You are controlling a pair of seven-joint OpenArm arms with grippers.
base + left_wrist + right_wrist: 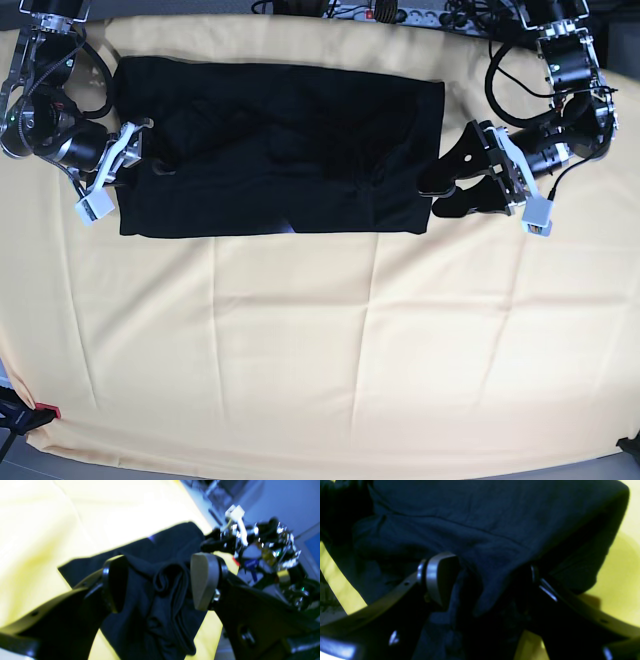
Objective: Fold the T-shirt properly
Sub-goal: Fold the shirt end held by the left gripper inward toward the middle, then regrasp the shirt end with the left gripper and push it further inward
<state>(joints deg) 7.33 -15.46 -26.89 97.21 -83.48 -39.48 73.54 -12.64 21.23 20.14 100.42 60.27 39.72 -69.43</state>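
Note:
The black T-shirt [290, 150] lies as a long flat rectangle across the far part of the table, plain side up. My left gripper [441, 192] is at its right-hand edge in the base view. In the left wrist view that gripper [160, 582] stands open, jaws wide apart, and a bunched fold of the T-shirt [165, 545] lies between them. My right gripper [150, 160] is at the shirt's left end in the base view. Seen from its wrist, the right gripper [485, 580] is open too, and a hanging fold of the T-shirt [480, 517] sits between its fingers [440, 577].
A pale yellow cloth [320, 350] covers the whole table, creased in a grid. Cables and a power strip [390, 12] run along the far edge. A small red object [45, 411] sits at the near left corner.

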